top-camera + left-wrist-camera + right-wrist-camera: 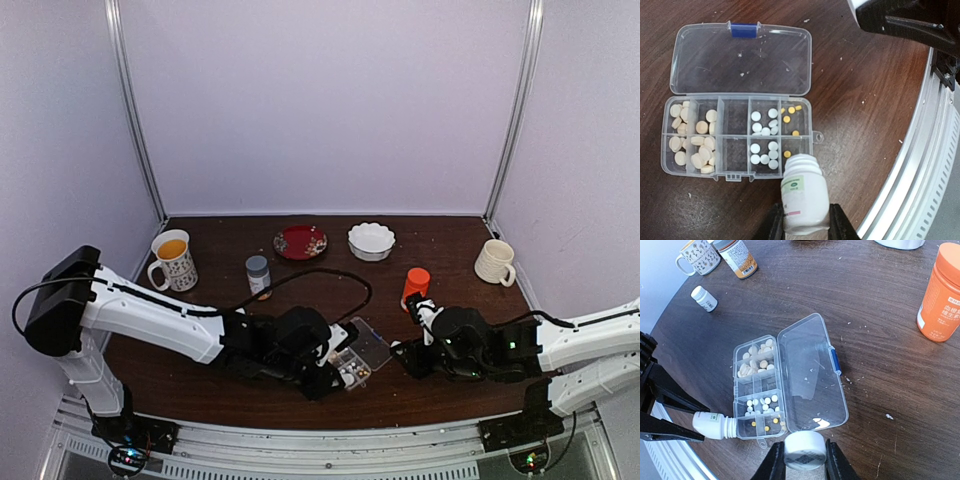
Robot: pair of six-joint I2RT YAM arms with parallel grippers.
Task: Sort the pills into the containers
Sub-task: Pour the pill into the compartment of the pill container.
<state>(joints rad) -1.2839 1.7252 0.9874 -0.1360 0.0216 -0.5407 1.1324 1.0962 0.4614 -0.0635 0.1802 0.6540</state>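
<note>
The clear pill box (pixel 735 116) lies open on the dark table, its lid (pixel 742 60) flat behind it. Its cells hold cream pills (pixel 700 150), white pills (pixel 764 150) and a few yellow pills (pixel 787 119); the middle cells look empty. My left gripper (pixel 804 222) is shut on a small uncapped white bottle (pixel 804 195), its mouth over the yellow-pill end cell. My right gripper (pixel 805 460) is shut on a white cap (pixel 805 450), just right of the lid (pixel 810 375). The box (pixel 362 355) lies between both grippers in the top view.
An orange bottle (pixel 415 285) stands behind my right gripper. At the back are a white scalloped bowl (pixel 371 240), a red plate (pixel 300 242), an amber bottle (pixel 258 275) and two mugs (pixel 172 260) (pixel 495 262). Another small white bottle (pixel 705 298) stands left. The metal rail (pixel 920 170) runs close by.
</note>
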